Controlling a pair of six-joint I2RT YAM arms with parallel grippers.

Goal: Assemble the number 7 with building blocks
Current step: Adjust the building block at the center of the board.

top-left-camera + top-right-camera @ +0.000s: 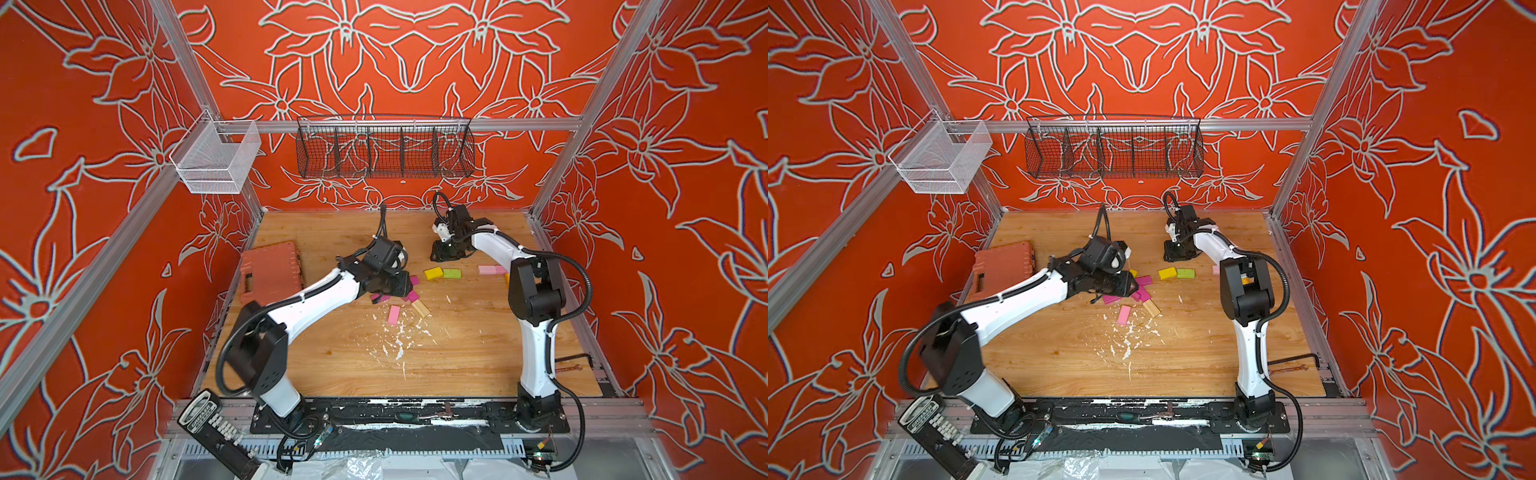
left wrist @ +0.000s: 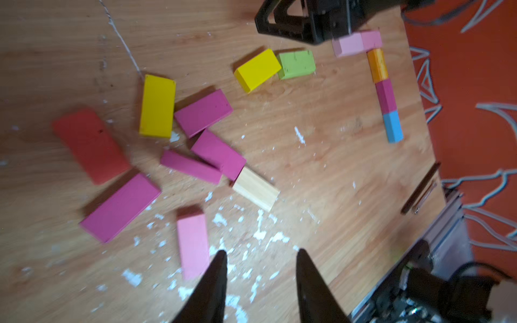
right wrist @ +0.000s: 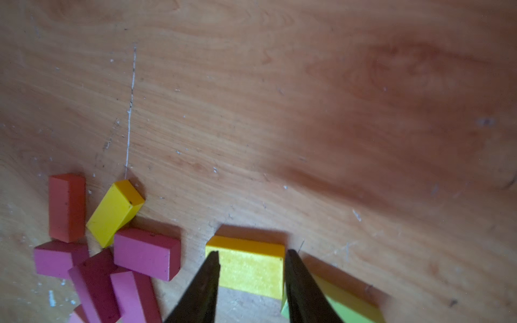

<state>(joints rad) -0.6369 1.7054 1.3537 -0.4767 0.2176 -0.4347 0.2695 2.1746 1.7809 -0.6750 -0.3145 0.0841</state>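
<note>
L gripper (image 2: 260,251) hangs over the table (image 1: 457,353), fingers a bit apart w/ nothing btwn them. A light pink block (image 2: 193,246) lies just beside one finger tip. R gripper (image 3: 251,253) is nr a yellow block (image 3: 249,272) & a green block (image 3: 355,310) that lie side by side. Its fingers are a bit apart too & hold nothing. The number 7 (image 2: 386,96) sits nr the table's right edge: pink bar on top, then orange, magenta & blue going down. In the middle the loose blocks (image 2: 201,112) lie in a messy pile: magenta, yellow, red, bare wood.
</note>
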